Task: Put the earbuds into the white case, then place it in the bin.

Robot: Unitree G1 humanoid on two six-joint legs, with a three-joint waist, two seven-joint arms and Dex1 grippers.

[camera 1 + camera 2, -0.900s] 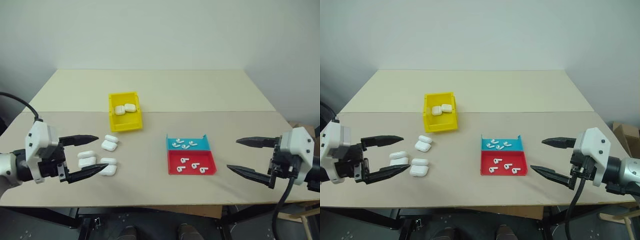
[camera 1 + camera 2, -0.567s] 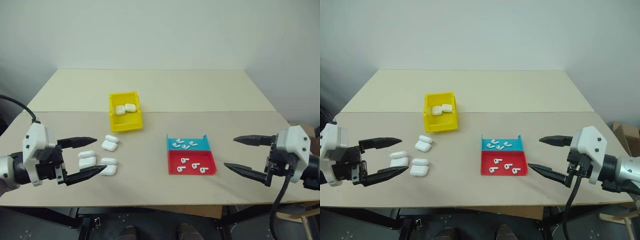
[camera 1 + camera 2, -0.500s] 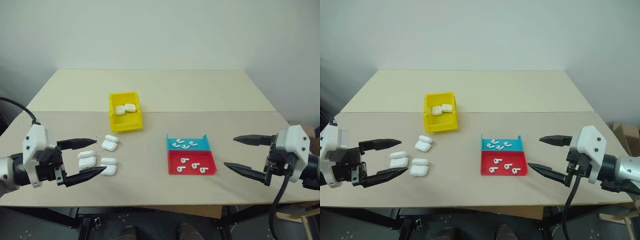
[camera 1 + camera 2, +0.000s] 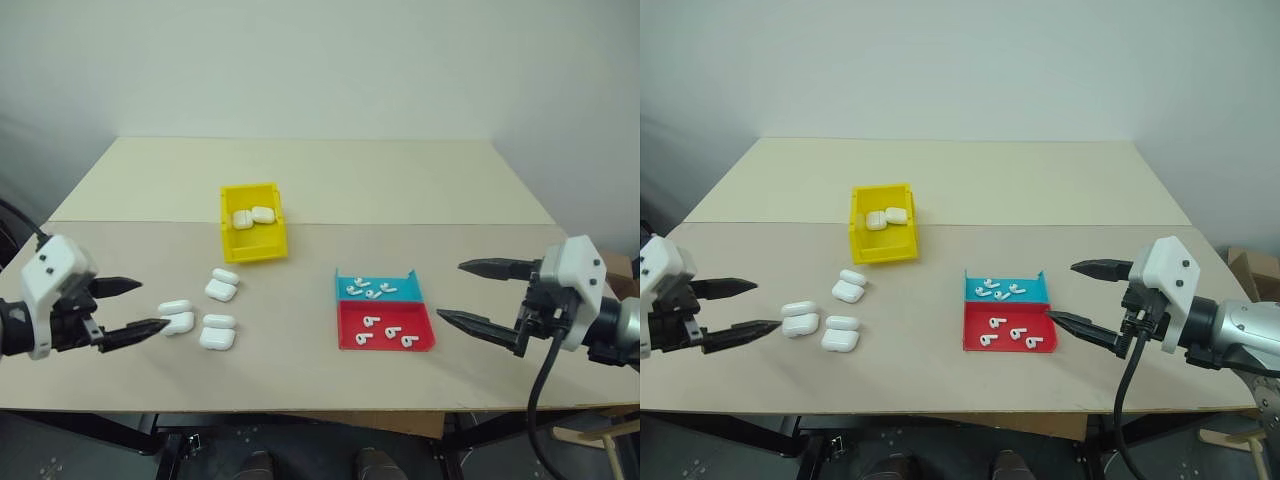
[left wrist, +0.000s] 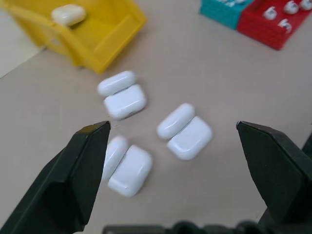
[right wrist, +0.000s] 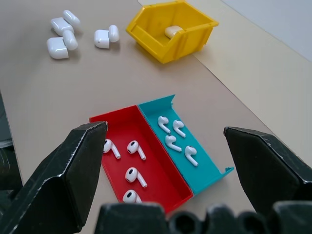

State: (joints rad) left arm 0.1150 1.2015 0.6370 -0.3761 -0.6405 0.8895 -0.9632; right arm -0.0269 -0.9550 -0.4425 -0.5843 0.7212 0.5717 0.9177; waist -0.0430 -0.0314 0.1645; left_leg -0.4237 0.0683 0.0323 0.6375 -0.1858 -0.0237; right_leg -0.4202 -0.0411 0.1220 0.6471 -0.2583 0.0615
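right gripper (image 4: 1076,295) jaws wide, empty, just right of red tray (image 4: 1037,346) | earbuds (image 4: 1003,329) lie left of it, right arm nearer | left gripper (image 4: 754,306) wide, open cases (image 4: 800,319) to its right | bin (image 4: 880,252) left of centre

A bright yellow bin (image 4: 253,222), a teal tray (image 4: 376,288) and a red tray (image 4: 385,327) are seen on the beige tabletop (image 4: 330,180); earbuds (image 6: 170,131) and cases (image 5: 184,131) are glossy white.
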